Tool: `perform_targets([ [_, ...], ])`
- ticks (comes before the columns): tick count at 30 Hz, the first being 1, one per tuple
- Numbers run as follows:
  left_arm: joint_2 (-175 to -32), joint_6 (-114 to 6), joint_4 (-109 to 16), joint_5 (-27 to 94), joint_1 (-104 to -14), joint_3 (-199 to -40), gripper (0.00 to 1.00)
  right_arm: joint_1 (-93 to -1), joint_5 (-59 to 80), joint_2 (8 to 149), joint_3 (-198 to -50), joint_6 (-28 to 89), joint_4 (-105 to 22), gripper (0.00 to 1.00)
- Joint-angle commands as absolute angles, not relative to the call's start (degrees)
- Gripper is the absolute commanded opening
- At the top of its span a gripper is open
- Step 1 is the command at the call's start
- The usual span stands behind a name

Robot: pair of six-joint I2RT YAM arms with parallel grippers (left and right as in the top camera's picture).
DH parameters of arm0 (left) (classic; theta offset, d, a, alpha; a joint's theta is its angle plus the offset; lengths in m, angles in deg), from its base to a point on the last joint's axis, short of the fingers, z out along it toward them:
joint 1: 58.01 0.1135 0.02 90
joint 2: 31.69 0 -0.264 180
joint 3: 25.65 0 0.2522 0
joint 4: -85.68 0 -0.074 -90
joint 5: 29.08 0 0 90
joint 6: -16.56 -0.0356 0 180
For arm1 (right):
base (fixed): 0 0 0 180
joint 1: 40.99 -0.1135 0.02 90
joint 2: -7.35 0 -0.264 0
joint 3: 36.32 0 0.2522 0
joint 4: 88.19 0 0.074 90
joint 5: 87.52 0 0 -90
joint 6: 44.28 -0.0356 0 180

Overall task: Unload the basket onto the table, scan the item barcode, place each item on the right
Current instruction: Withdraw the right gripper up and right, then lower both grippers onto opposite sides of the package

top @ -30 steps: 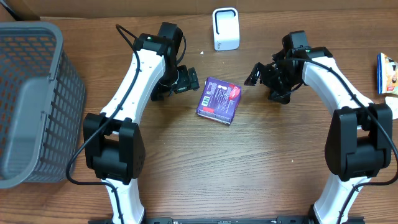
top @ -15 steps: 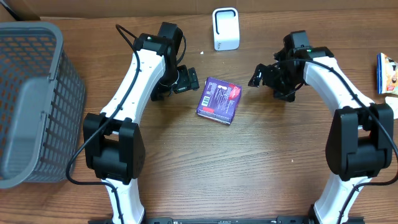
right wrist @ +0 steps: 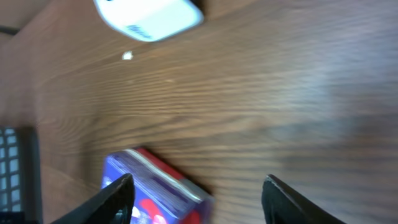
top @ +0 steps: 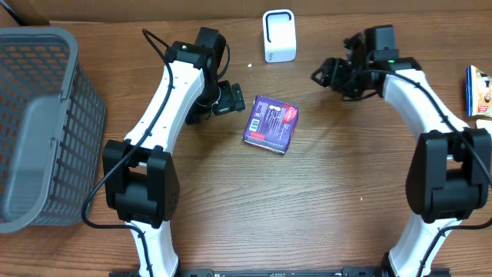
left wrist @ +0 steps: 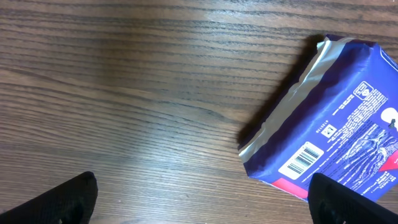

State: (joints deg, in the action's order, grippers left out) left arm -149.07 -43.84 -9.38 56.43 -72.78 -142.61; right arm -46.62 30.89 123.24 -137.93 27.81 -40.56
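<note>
A wooden surface (top: 330, 192) seen from above, with two white and black robot arms reaching in from the near edge. A purple packet (top: 270, 123) lies flat near the middle, between the two arms, with its back face up. White fine print covers it, too small to read, and a red strip runs along one end. The left wrist view shows a crimped silver seal along one edge and a small white barcode (left wrist: 303, 158) printed near that seal, facing up. The left claw (top: 231, 98) is just beside the packet's left side, its fingers spread wide and holding nothing. The right claw (top: 327, 75) hangs to the packet's upper right, apart from it, fingers parted with nothing between them. A white scanner (top: 279, 35) stands at the far edge, beyond the packet. A grey plastic basket (top: 38, 115) sits at the far left. Another printed packet (top: 478, 90) shows at the right edge, cut off by the frame, its writing unreadable
</note>
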Motion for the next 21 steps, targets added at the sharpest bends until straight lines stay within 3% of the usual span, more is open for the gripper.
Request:
perform_targets([
  [1,-149.2,-43.6,-8.9,53.6,-72.8,-142.2,1.00,-49.9,32.6,125.0,-139.3,28.2,-42.4,0.62],
  [9,-149.2,-45.3,-6.6,50.6,-73.1,-142.2,1.00,-53.6,32.5,130.0,-139.3,27.7,-44.1,0.30],
  [13,-149.2,-45.4,-6.2,51.1,-73.0,-142.2,0.99,-54.6,32.0,131.8,-139.3,27.4,-43.9,0.19],
  [16,-149.2,-45.4,-5.6,51.1,-73.1,-142.2,0.89,-54.9,32.2,132.2,-139.3,25.5,-42.2,0.10],
  [21,-149.2,-45.4,-5.6,51.8,-73.1,-142.2,0.78,-55.0,34.6,132.2,-139.3,24.4,-35.2,0.09],
])
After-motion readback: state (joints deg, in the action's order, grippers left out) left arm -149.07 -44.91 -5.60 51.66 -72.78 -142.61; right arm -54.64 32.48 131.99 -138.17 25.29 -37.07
